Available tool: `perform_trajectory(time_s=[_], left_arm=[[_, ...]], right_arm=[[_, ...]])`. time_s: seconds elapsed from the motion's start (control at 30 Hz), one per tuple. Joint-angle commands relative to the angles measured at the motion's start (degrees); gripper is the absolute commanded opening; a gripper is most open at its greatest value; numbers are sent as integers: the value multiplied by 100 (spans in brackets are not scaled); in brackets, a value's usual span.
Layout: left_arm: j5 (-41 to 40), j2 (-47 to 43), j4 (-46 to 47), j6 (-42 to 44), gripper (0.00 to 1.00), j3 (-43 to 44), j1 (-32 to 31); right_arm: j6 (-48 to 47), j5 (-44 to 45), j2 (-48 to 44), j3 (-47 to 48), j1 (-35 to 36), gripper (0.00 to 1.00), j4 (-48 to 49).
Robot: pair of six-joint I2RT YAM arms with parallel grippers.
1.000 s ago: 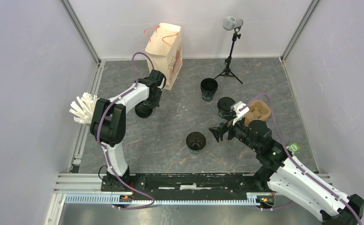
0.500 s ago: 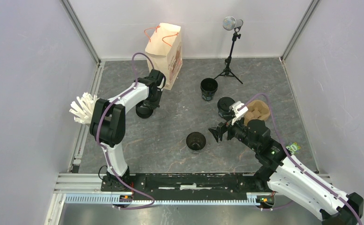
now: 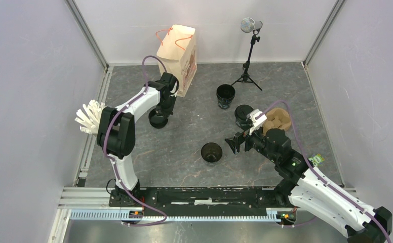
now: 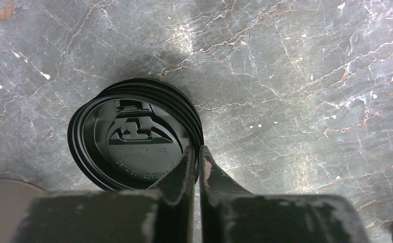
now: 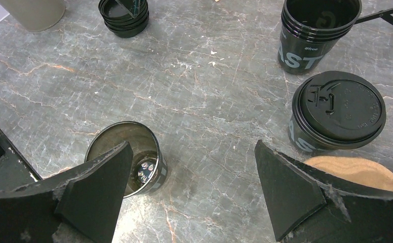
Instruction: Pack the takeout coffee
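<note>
On the tabletop (image 3: 184, 162), near the paper bag (image 3: 178, 48): left gripper (image 4: 197, 153) pinched almost closed on the rim of the top lid (image 4: 133, 147) of a lid stack (image 3: 158, 119). At centre: right gripper (image 5: 192, 146) spread wide, holding nothing, between open cup (image 5: 133, 162) and lidded cup (image 5: 336, 111). Farther back: stacked open cups (image 5: 316, 30). Beside lidded cup: pulp carrier (image 3: 278, 119).
</note>
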Motion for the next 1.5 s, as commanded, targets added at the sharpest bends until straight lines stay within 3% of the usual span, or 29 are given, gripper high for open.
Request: perform_trajectory(time_s=[0.0, 0.27, 0.4, 0.7, 0.8, 1.0, 1.17, 1.27, 1.37, 1.47], left_arm=[[335, -167, -210, 274, 15, 331, 69], [555, -80, -322, 291, 6, 429, 101], [599, -29, -402, 282, 16, 483, 110], [695, 8, -445, 282, 20, 485, 130], [713, -18, -463, 265, 16, 510, 131], [905, -21, -549, 271, 16, 628, 148], [982, 7, -581, 307, 3, 635, 183], [939, 18, -580, 295, 3, 635, 192], [768, 0, -597, 310, 21, 626, 192], [770, 6, -590, 354, 25, 636, 193]], right_arm=[[-2, -25, 2, 255, 36, 98, 127], [-28, -25, -27, 265, 36, 98, 100], [-33, -26, -47, 264, 36, 98, 69], [-57, -25, -69, 249, 36, 98, 49], [-56, -29, -68, 230, 36, 98, 61], [-69, -29, -54, 230, 36, 98, 60], [-70, -25, -65, 221, 36, 98, 62], [-71, -25, -63, 212, 36, 98, 60], [-69, -25, -61, 220, 36, 98, 70], [-68, -25, -47, 214, 36, 98, 86]])
